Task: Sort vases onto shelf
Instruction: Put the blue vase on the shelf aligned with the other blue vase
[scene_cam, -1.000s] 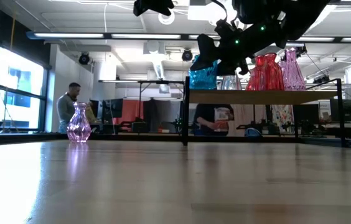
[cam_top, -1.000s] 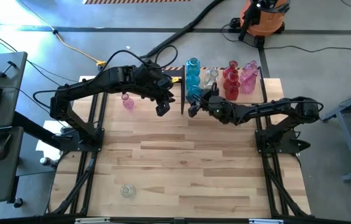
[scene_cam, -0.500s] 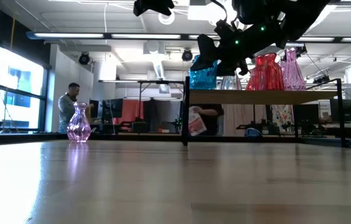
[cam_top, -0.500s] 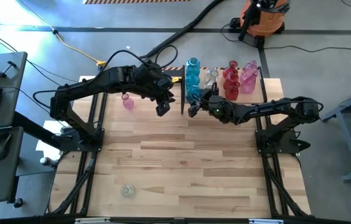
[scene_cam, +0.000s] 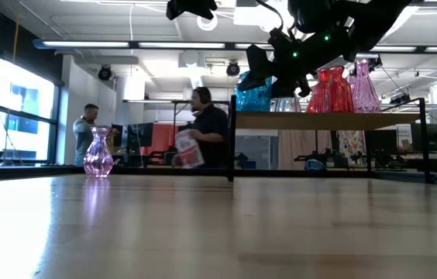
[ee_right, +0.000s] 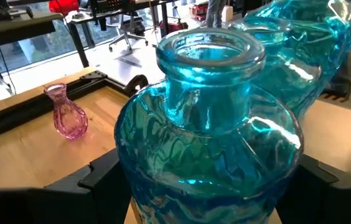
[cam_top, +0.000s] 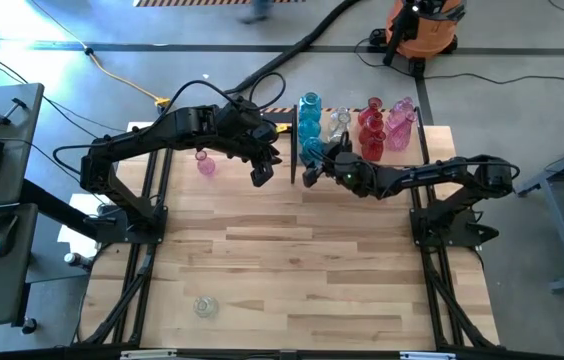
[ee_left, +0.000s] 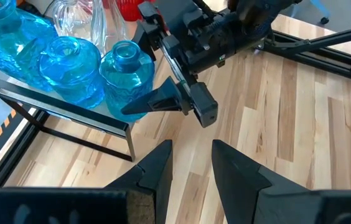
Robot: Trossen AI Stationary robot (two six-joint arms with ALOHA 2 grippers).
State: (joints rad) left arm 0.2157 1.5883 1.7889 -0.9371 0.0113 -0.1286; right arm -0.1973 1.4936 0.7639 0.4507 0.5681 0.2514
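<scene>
your right gripper is straddling a blue vase on the shelf, fingers spread; your left gripper is hovering nearby, fingers parted.

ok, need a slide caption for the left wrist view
Right end effector straddling a blue vase at the shelf edge, with the left end effector open above the table.
</scene>
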